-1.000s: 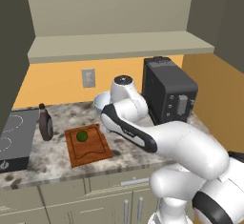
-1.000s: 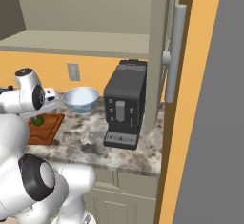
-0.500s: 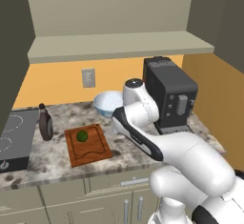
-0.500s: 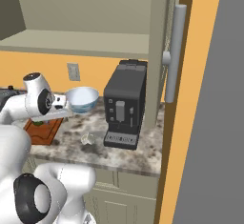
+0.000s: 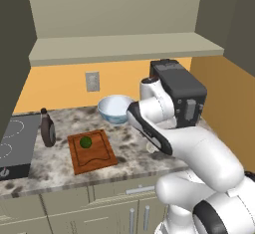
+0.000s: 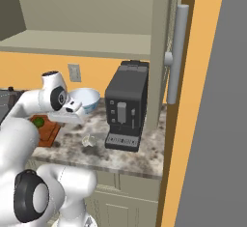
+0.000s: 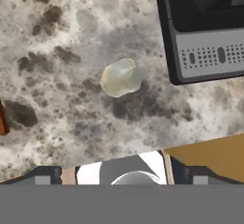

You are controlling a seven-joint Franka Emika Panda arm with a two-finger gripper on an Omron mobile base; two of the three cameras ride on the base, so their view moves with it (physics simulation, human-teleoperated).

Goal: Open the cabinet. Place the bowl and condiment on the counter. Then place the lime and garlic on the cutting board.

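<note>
Hand view: garlic (image 7: 121, 77) lies on counter (image 7: 57, 51), long axis slightly tilted

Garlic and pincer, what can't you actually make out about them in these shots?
- Garlic: in the hand view a pale blurred lump, no cloves visible; in the right base view too small to detail.
- Pincer: fingertips show near the hand view's bottom edge; the arm hides it in the left base view.
</note>
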